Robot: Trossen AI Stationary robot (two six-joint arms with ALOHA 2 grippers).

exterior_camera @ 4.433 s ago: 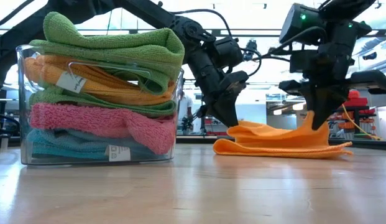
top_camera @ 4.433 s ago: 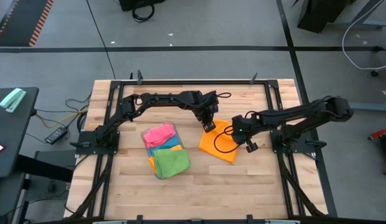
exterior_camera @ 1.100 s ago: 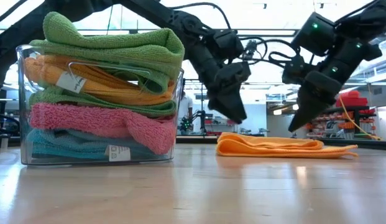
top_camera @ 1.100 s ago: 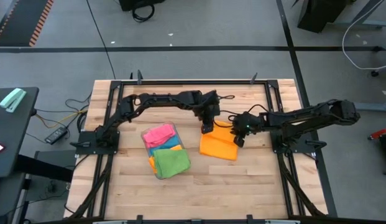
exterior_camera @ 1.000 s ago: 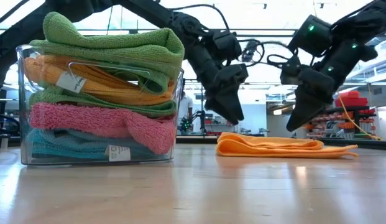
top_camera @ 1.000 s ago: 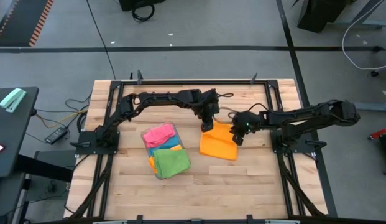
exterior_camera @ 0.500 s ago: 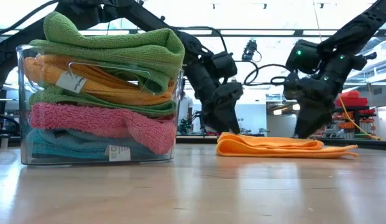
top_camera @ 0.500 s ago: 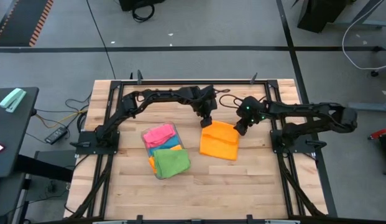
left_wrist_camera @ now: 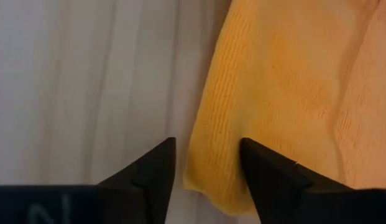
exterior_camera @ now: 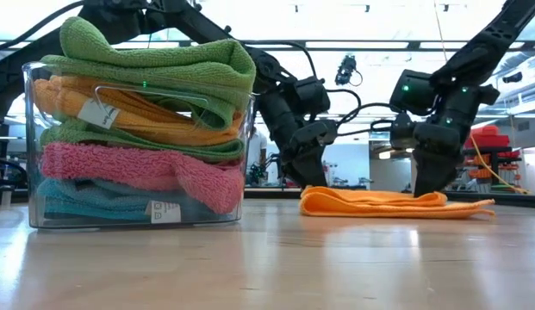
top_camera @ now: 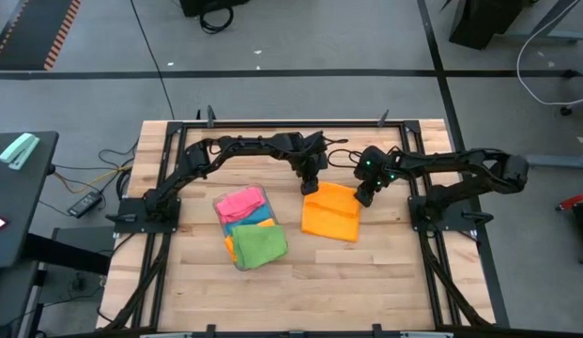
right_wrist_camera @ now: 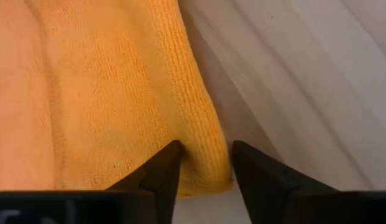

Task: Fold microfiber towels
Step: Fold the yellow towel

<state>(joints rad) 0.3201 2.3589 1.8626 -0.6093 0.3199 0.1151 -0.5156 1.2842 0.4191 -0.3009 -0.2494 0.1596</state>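
The left gripper (top_camera: 310,184) sits low at the far left corner of the folded orange towel (top_camera: 330,211), and its two fingers (left_wrist_camera: 152,171) stand apart with that corner between them, not squeezed. The right gripper (top_camera: 363,197) sits at the far right corner of the same towel, and its fingers (right_wrist_camera: 165,168) are also apart around the corner there. From above, the orange towel lies near the middle of the table, at about 5 o'clock from the left gripper and 7 o'clock from the right one. At about 9 o'clock from the orange towel stands a clear tray (exterior_camera: 33,155) filled with a stack of folded towels (top_camera: 246,225). The wrist views show the soft ribbed cloth edge and the gap of each gripper up close, which the high view cannot show. The low view shows the towel lying flat in thin layers, and the stack in green, orange, pink and blue. The table (top_camera: 366,272) is made of light wood planks with a black frame. Around it is a grey floor with cables (top_camera: 103,169), and bright ceiling lights shine in the room behind.
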